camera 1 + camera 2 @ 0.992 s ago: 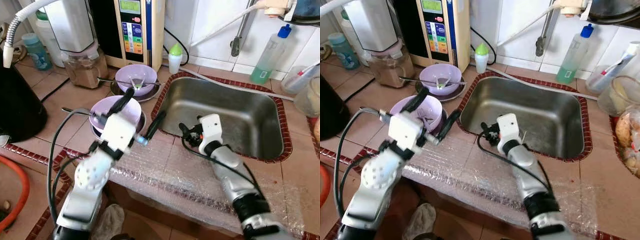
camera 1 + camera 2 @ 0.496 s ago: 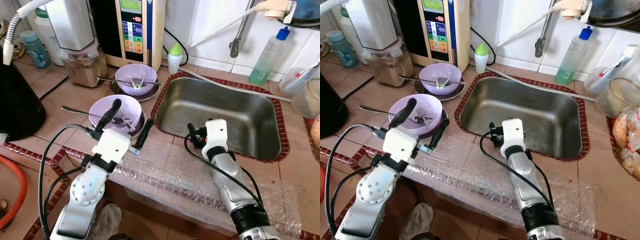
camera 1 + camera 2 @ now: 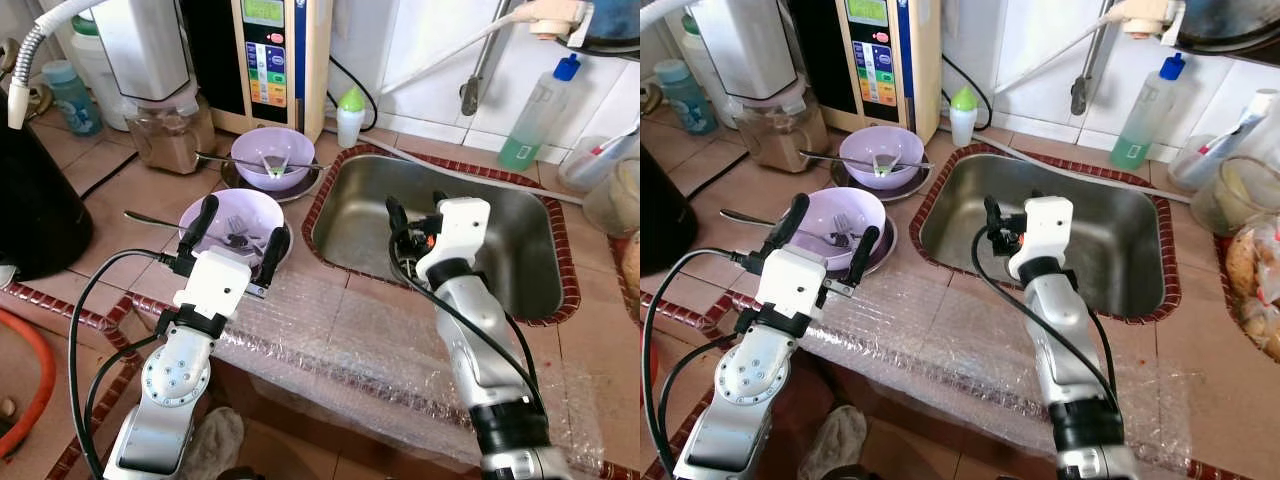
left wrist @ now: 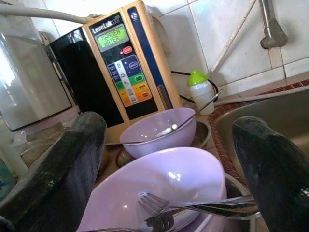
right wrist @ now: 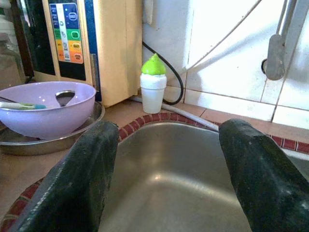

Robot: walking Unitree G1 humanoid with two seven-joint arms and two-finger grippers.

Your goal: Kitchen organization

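Nothing is moved yet. Your left claw (image 3: 232, 229) hangs spread apart just short of the near bowl (image 3: 243, 215), forks inside. Your right claw (image 3: 1012, 222), also apart and empty, hovers over the bare sink (image 3: 520, 240).

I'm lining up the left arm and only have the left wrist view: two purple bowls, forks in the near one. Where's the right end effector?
Observer: The right end effector hangs open above the steel sink, apart from both bowls.
Operator: Is the near bowl sitting on anything?
Observer: Yes, the near purple bowl rests on a metal plate, close to the sink's left rim.
Operator: Anything in front of the bowl?
Observer: Bubble wrap covers the counter edge under both arms; the open left end effector straddles the bowl's near rim.
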